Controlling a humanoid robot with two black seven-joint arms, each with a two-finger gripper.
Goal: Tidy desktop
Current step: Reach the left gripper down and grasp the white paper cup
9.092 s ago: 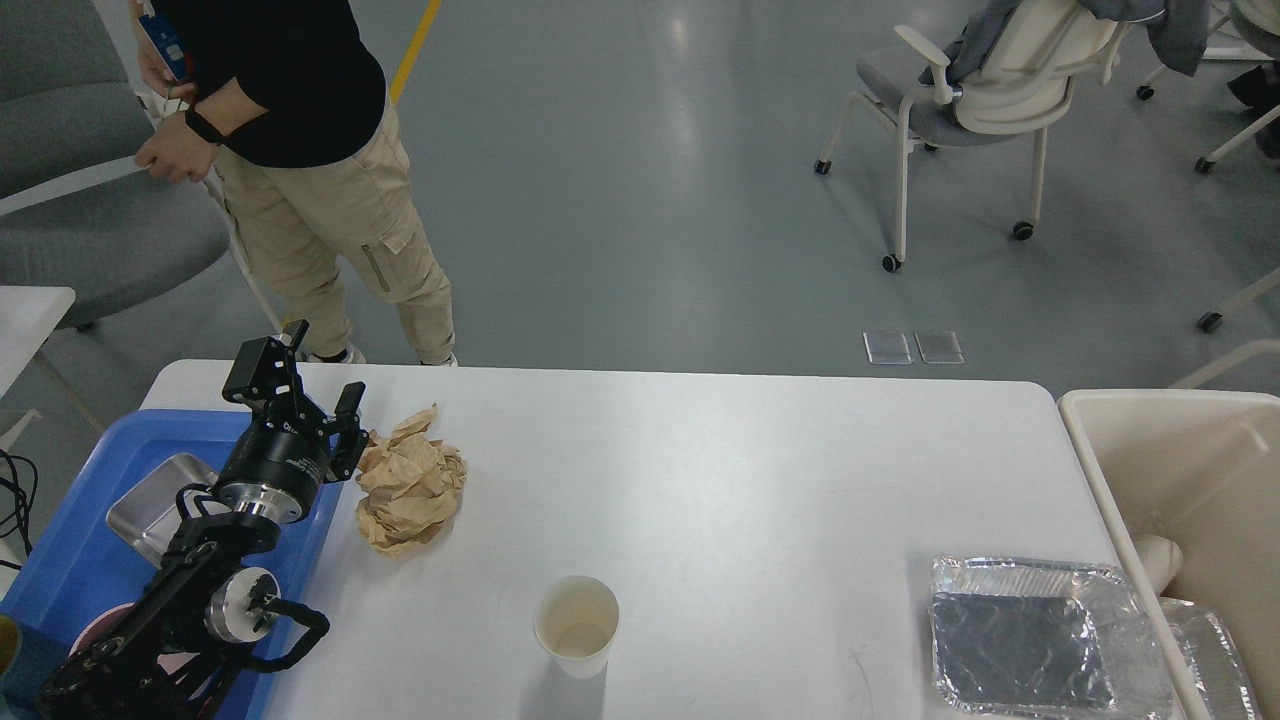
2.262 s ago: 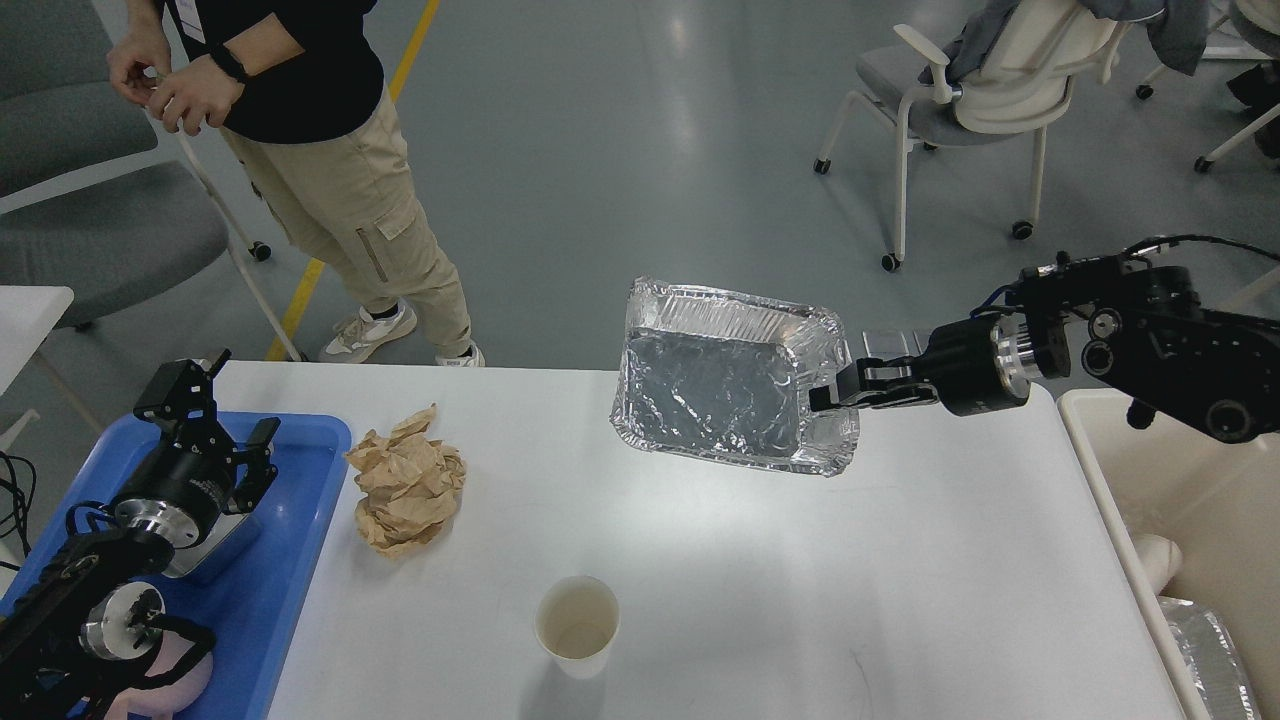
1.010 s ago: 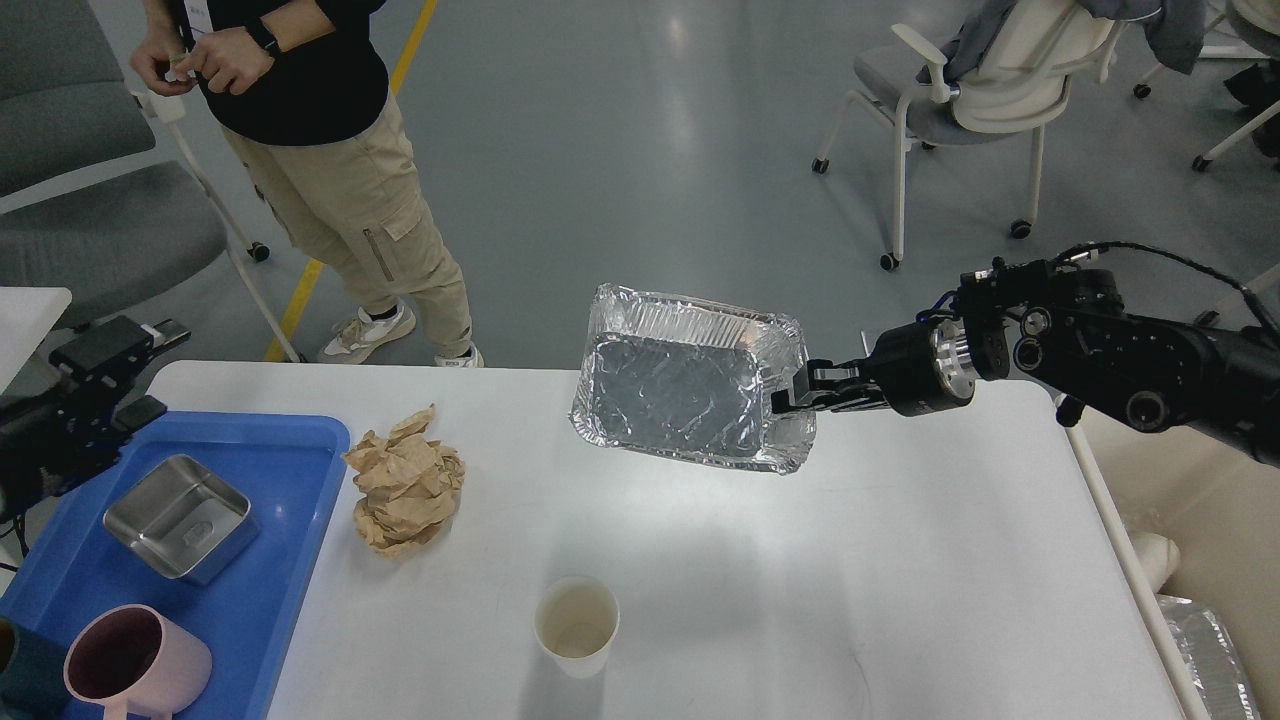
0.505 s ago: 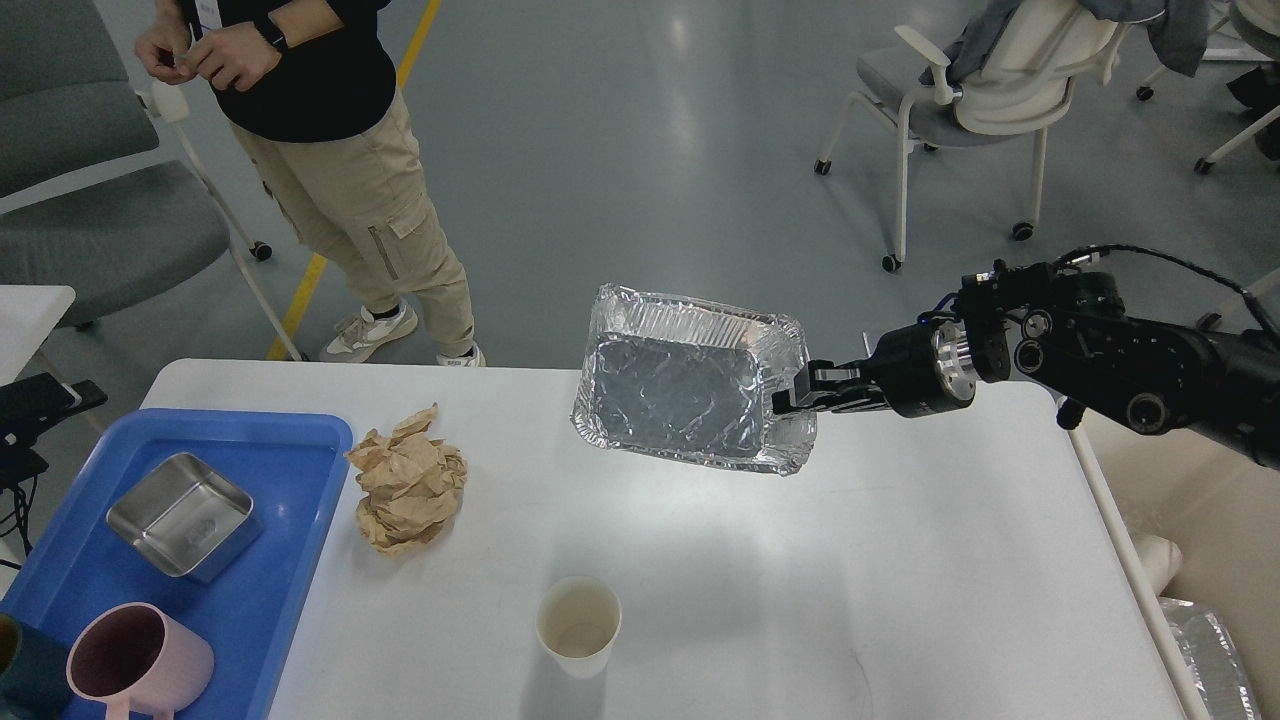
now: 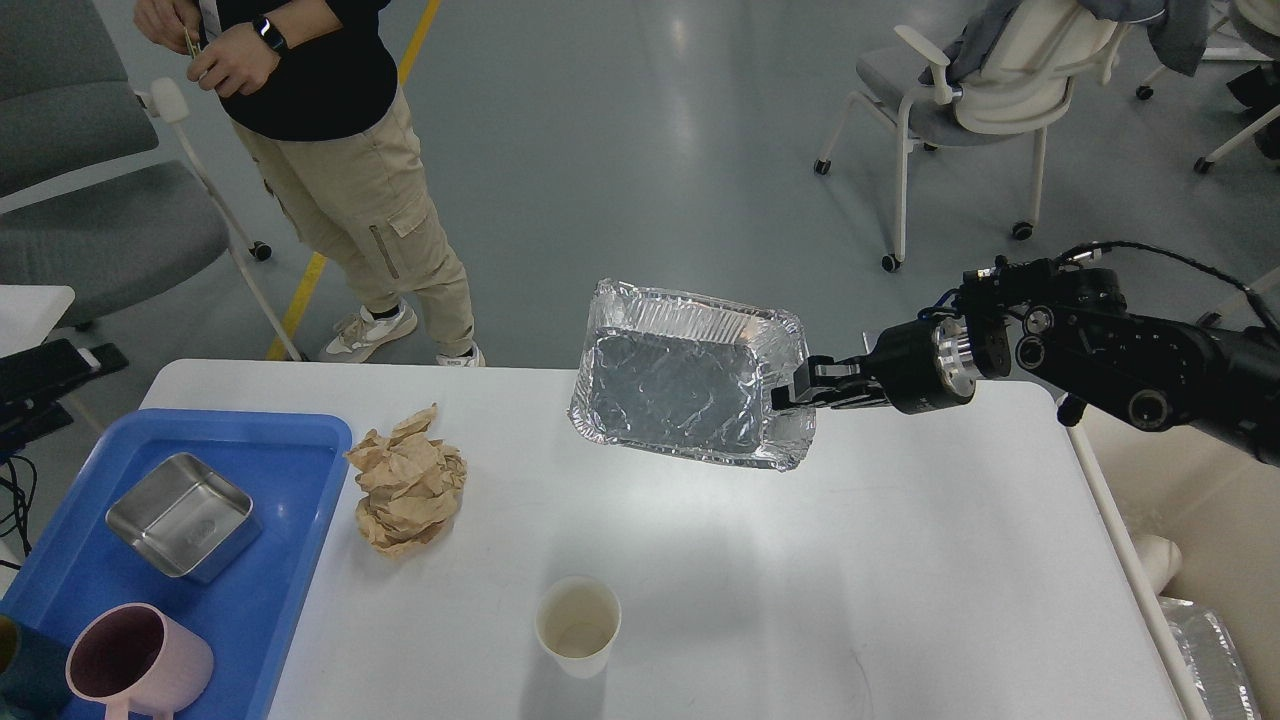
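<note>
The white desktop (image 5: 900, 560) fills the lower view. My right gripper (image 5: 790, 388) comes in from the right and is shut on the right rim of a crinkled foil tray (image 5: 680, 385). It holds the tray tilted in the air above the table's far middle. A crumpled brown paper ball (image 5: 408, 492) lies left of centre. A white paper cup (image 5: 578, 625) stands upright near the front edge. My left gripper (image 5: 55, 370) is a dark shape at the far left edge, off the table; its fingers cannot be told apart.
A blue tray (image 5: 290, 440) at the left holds a steel container (image 5: 183, 515) and a pink mug (image 5: 135, 665). A cream bin (image 5: 1230, 520) stands at the right with another foil tray (image 5: 1215, 660) inside. A person (image 5: 330, 150) stands behind the table's far left.
The foil tray was lifted from the table's front right and carried to the far middle. My left arm has pulled back off the blue tray to the left edge.
</note>
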